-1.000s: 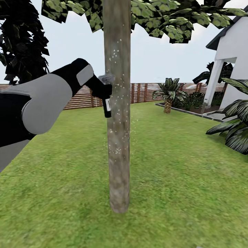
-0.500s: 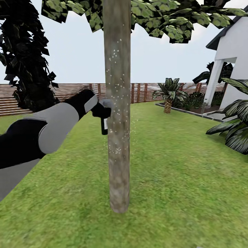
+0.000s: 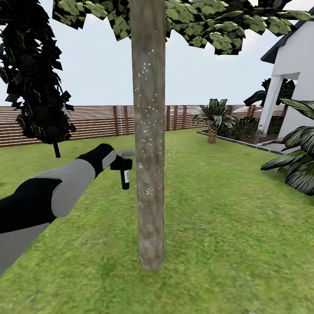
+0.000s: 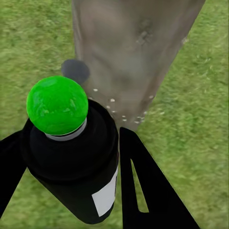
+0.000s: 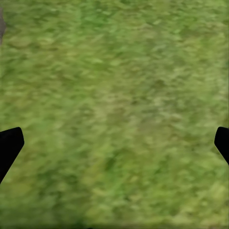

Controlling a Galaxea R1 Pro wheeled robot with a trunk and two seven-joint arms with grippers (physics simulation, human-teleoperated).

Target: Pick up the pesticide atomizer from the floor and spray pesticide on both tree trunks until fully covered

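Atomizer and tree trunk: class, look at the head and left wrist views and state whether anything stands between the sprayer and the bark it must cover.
Nothing visible does. The left gripper holds the atomizer right beside the tree trunk, with no object between them.

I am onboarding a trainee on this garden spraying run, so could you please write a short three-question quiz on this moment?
1. True or false: the left gripper holds the pesticide atomizer.
2. What colour is the atomizer's top dot? A) red B) green C) blue
3. Fill in: white pesticide specks dot the tree ____.

Key: 1 true; 2 B; 3 trunk.
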